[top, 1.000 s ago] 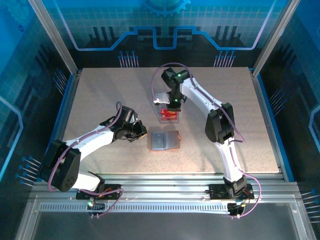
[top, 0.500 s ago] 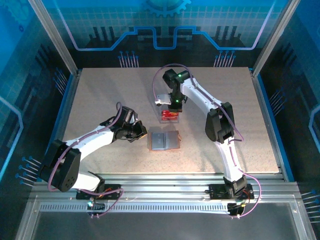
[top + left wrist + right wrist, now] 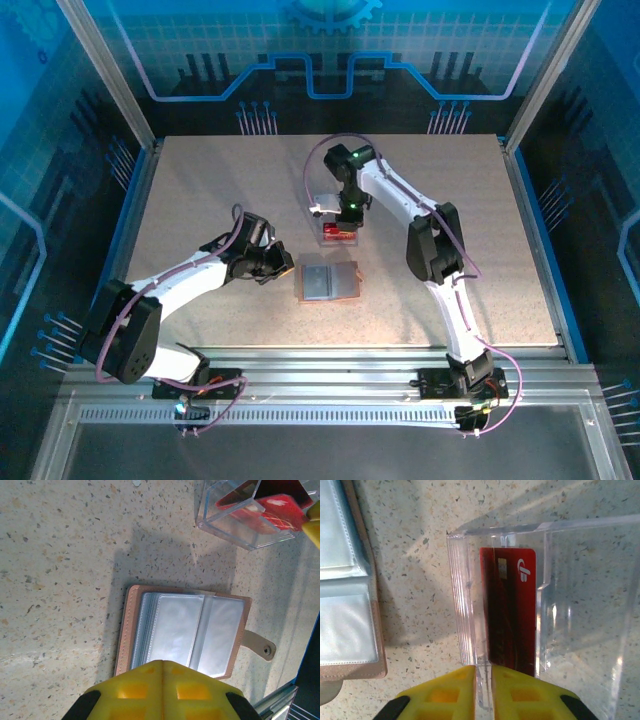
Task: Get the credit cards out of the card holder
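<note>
At L gripper [image 3: 162,664] tips: yellow fingers [image 3: 135,687] pressed tog., seam only, no gap, closed on themselves. Tips sit over near long edge of card holder [image 3: 185,630] and cover part of its rim. Contact w/ it: can't tell. Card holder lies open and flat on table [image 3: 200,180], tan-brown rim round pale clear sleeves. Strap tab [image 3: 261,646] w/ snap sticks out at one side. Top view: holder is mid-table, just R of L gripper, w/ L arm reaching in from its base at lower L.

R gripper [image 3: 483,670]: yellow fingers parted a sliver, thin gap btwn them, so slightly open. Gap lines up w/ a wall of clear container [image 3: 461,605]. Whether tips touch wall or card: can't tell. Red card [image 3: 512,610] is inside container, lying along that wall, pale logo at far end, near end hidden behind one R finger. L wrist view: credit cards [image 3: 260,512] in same container, red ones stacked at a slant.

Container stands on table just beyond card holder, near but apart, strip of speckled table btwn them. Top view: R gripper points down over container, R arm arching up from its base at lower R and over table centre.
</note>
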Controlling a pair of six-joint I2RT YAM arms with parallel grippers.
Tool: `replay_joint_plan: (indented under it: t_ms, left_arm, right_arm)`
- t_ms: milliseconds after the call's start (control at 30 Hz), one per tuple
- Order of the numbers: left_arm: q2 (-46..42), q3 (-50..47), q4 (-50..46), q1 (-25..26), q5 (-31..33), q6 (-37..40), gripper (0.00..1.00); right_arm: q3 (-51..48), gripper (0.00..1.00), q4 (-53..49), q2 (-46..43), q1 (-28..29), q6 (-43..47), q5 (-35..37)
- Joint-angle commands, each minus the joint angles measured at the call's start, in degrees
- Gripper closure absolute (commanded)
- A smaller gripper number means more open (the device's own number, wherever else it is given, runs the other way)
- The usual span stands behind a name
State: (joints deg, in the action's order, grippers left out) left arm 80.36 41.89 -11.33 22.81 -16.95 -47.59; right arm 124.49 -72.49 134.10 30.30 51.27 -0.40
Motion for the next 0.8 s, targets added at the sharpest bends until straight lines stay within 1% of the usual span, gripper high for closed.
replay_joint_plan:
  t_ms: [0, 167, 300, 533, 633, 767]
  left_arm:
    - [0.3, -0.4, -0.8, -0.5, -1.2, 0.9, 0.94]
    - [0.3, -0.4, -0.6, -0.5, -1.4, 0.9, 0.94]
    - [0.7, -0.3, 0.1, -0.5, -1.7, 0.7, 0.94]
    - [-0.1, -0.4, -0.1, -0.5, -1.9, 0.6, 0.94]
    - [-0.6, -0.6, -0.5, -0.5, -1.9, 0.6, 0.94]
    - [-0.6, -0.5, -0.2, -0.5, -2.1, 0.5, 0.94]
  right_arm:
    - [1.4, 0.82, -2.0, 0.4, -0.6, -0.5, -0.3]
    - [1.4, 0.80, -1.9, -0.5, -0.5, -1.4, 0.3]
    - [0.2, 0.78, -0.4, -3.7, -0.3, -2.6, 0.6]
    - [-5.7, 0.74, 8.0, -8.2, 0.0, -5.0, 7.1]
    - [-7.1, 0.73, 9.2, -9.6, 0.2, -5.7, 8.3]
    - [-8.9, 0.72, 9.9, -12.1, 0.7, -8.0, 8.0]
